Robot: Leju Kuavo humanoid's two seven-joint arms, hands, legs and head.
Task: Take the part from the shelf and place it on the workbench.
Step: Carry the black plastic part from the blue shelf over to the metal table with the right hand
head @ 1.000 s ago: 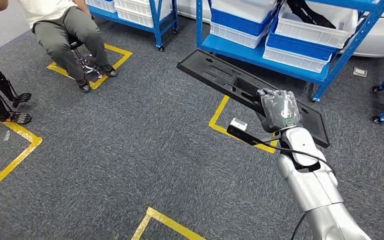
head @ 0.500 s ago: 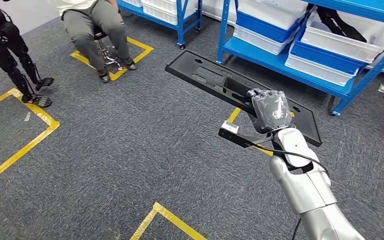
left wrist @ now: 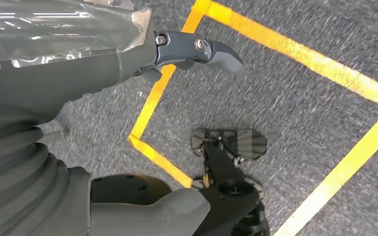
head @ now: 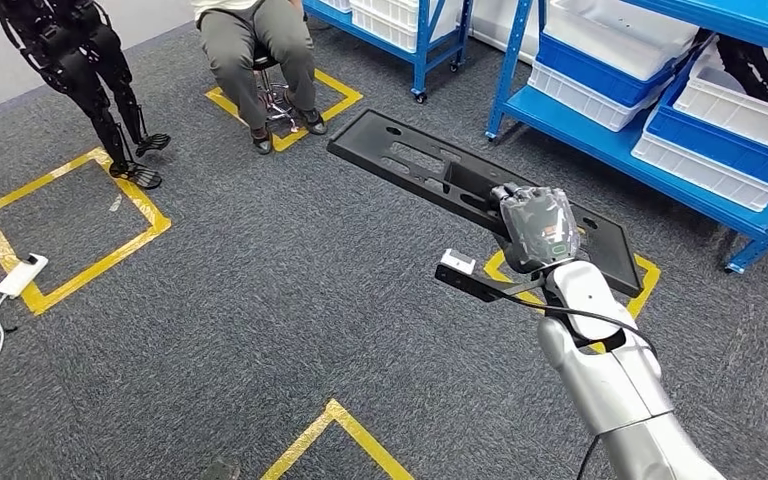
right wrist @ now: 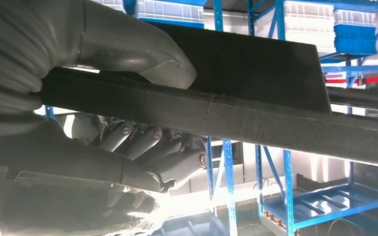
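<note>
Part [head: 430, 165], a long flat black panel with cutouts, is off the shelf and carried in the air by the right hand [head: 538, 228]. Right hand grasps it near the middle, thumb on one face and fingers [right wrist: 152, 147] curled against the other, so the panel sticks out on both sides of the hand, slightly tilted over the grey carpet [head: 260, 300]. Grip looks firm in the right wrist view, with the panel edge clamped between thumb and fingers.

Left hand [left wrist: 128, 64] hangs low beside the body, over the carpet and a yellow tape line [left wrist: 295, 54]. It holds nothing; fingers look loosely extended, not clenched.

Blue shelf [head: 600, 130] with white and blue bins is just beyond the right hand and off to its right, near but apart from the panel. A seated person [head: 260, 50] is far ahead on the left of the hand, and another black robot's legs [head: 100, 90] stand further left.

Progress: pickup is done, part is clear of the shelf. Left to do: carry to the workbench and set the part down. The workbench cannot be made out, so roughly the first half looks complete.
</note>
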